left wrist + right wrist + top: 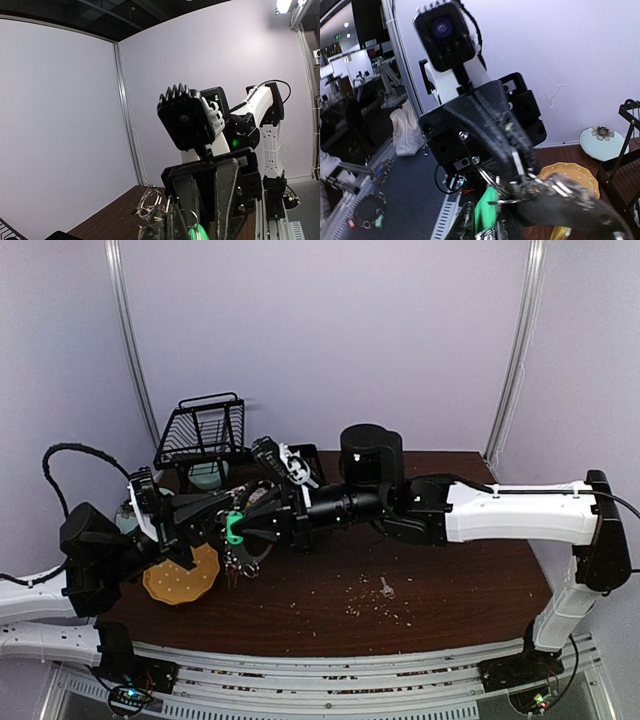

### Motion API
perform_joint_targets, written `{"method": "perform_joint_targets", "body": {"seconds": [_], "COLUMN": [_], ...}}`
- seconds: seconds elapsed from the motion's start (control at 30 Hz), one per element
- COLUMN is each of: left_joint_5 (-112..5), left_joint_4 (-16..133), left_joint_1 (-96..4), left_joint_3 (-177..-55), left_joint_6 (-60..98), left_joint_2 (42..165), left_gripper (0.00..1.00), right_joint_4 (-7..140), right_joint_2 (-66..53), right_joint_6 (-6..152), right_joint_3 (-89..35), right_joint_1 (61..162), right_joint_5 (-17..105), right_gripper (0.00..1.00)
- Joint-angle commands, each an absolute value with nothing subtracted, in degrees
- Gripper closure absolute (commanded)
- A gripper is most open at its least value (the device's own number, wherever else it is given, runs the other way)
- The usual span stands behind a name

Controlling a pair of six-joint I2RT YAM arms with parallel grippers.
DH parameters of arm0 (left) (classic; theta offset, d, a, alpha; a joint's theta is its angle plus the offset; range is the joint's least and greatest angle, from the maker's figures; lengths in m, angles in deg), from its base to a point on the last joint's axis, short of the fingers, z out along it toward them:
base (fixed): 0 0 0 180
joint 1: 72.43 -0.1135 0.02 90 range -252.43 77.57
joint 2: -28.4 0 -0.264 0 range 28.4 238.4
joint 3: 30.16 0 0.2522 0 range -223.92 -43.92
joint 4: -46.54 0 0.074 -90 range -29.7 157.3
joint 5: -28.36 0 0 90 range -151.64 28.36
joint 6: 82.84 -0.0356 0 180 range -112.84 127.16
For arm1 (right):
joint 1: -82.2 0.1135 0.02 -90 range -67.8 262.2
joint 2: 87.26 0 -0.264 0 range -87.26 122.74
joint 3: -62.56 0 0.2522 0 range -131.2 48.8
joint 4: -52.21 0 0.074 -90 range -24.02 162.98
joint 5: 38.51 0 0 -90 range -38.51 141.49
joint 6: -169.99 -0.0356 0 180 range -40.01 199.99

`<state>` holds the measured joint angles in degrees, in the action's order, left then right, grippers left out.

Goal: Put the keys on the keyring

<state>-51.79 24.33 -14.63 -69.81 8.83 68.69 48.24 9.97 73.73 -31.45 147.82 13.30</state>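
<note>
Both grippers meet above the table's left side. My left gripper (218, 518) is shut on the keyring (240, 562), a bunch of silvery rings and chain that hangs below the fingers. In the left wrist view the wire loops of the keyring (150, 202) stick out beside the left gripper (165, 226). A key with a green tag (233, 528) sits between the fingers of my right gripper (246, 532), right against the ring. The right wrist view shows the green tag (489, 210) in the right gripper (495, 222), touching the split ring (507, 182). One loose small key (386, 587) lies on the table.
A yellow plate (182, 576) lies under the left gripper. A black wire basket (205, 435) stands at the back left with a pale round dish (208, 476) by it. Small crumbs dot the brown tabletop (440, 590) near the loose key.
</note>
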Motion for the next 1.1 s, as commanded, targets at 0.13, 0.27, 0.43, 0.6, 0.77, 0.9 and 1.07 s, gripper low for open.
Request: {"method": "perform_joint_targets", "body": {"seconds": [0.13, 0.27, 0.43, 0.6, 0.77, 0.9, 1.07], "left_joint_5": [-51.1, -51.1, -51.0, -51.3, -51.2, -51.1, -50.9], "left_joint_4": [19.8, 19.8, 20.0, 20.0, 20.0, 20.0, 20.1], "left_joint_1": [-14.4, -14.4, -14.4, -14.4, -14.4, -14.4, -14.4], "left_joint_3": [-70.4, -70.5, -70.6, -70.6, -70.5, -70.5, -70.5], "left_joint_6": [9.0, 9.0, 8.9, 8.8, 8.7, 8.7, 8.6], "left_joint_2": [68.3, 68.6, 69.0, 68.9, 68.9, 68.8, 68.7], "left_gripper": [1.0, 1.0, 1.0, 1.0, 1.0, 1.0, 1.0], "right_joint_4": [60.3, 62.9, 57.1, 55.4, 50.4, 50.2, 49.8], "right_joint_2": [1.1, -2.5, -2.0, 0.8, 3.6, 5.0, 5.4], "right_joint_6": [82.5, 86.4, 85.5, 85.3, 82.0, 81.3, 81.2], "right_joint_3": [-29.2, -29.8, -30.6, -32.8, -32.8, -33.5, -33.1], "right_joint_1": [148.8, 148.7, 148.7, 148.8, 148.9, 148.8, 148.7], "right_joint_5": [21.3, 22.6, 23.8, 22.8, 21.4, 22.6, 24.8], "right_gripper": [0.74, 0.7, 0.83, 0.86, 0.88, 0.89, 0.86]}}
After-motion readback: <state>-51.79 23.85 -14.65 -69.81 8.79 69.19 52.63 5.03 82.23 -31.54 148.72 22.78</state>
